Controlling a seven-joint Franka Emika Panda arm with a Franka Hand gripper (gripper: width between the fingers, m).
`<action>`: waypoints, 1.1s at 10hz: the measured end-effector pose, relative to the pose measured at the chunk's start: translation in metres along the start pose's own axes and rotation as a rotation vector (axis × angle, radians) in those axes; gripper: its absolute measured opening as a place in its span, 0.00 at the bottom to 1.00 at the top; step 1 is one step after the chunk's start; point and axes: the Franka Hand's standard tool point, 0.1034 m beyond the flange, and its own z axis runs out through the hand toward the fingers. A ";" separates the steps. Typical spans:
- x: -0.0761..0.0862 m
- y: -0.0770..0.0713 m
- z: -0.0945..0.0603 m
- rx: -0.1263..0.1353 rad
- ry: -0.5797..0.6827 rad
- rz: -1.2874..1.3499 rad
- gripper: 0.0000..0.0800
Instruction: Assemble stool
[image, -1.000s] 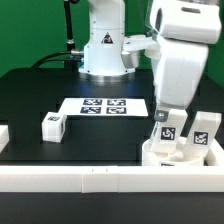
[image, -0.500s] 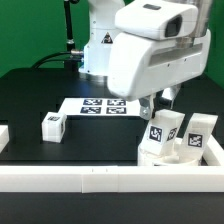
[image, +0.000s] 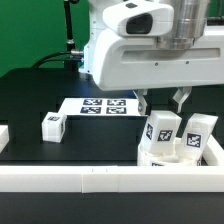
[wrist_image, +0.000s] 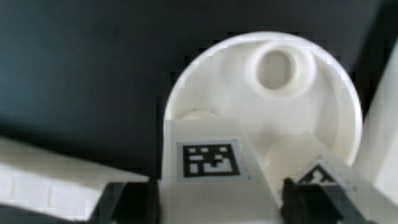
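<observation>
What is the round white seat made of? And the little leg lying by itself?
The seat looks like smooth white plastic, slightly shiny with soft rounded edges. The loose leg seems the same matte white plastic, with a printed black-and-white tag that may be a paper sticker.

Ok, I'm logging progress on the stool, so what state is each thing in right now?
gripper: closed, holding one of the two upright legs, above the seat.
seat: lying flat by the front rail, one socket unfilled.
two legs and: upright on the seat; whether fully seated, cannot tell.
loose leg: lying on the table, apart from the seat.
marker board: flat on the table.
</observation>
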 end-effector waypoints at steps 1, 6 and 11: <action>0.000 0.000 0.000 0.000 0.001 0.087 0.41; 0.002 -0.002 0.001 0.071 0.029 0.701 0.41; 0.009 -0.001 0.002 0.195 0.041 1.245 0.41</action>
